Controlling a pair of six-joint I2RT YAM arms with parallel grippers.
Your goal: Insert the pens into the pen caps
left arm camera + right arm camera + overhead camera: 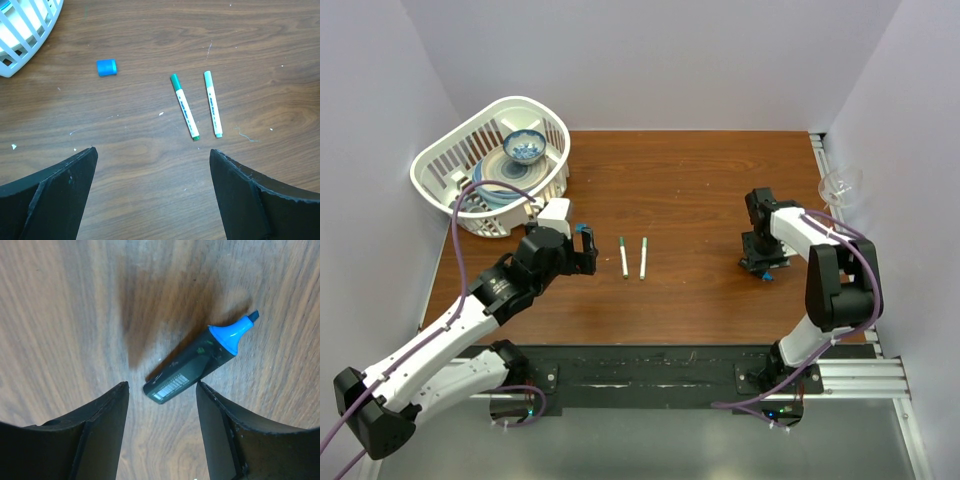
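Wood-grain table (700, 190), white walls on three sides. White slatted basket (490, 170) at far-left corner, holding a blue-patterned bowl (524, 147) and plates. Clear cup (842, 185) at the far-right edge.

Left gripper (152, 154) hovers above the table near the basket, jaws spread wide, nothing between them. Ahead of it lie two slim white pens side by side, nearly parallel, not touching: dark-green pen (184, 106) and pale-green pen (212, 103), each with its coloured end pointing away from the gripper. Blue cap (106, 67) lies on the table to their left, well apart from them and near the basket.

Right gripper (162, 387) is low over the right side of the table, jaws spread. Dark highlighter (192, 369) lies flat and diagonal, uncapped blue tip away from the gripper, labelled butt end between the fingertips. Cannot tell whether a finger touches it.
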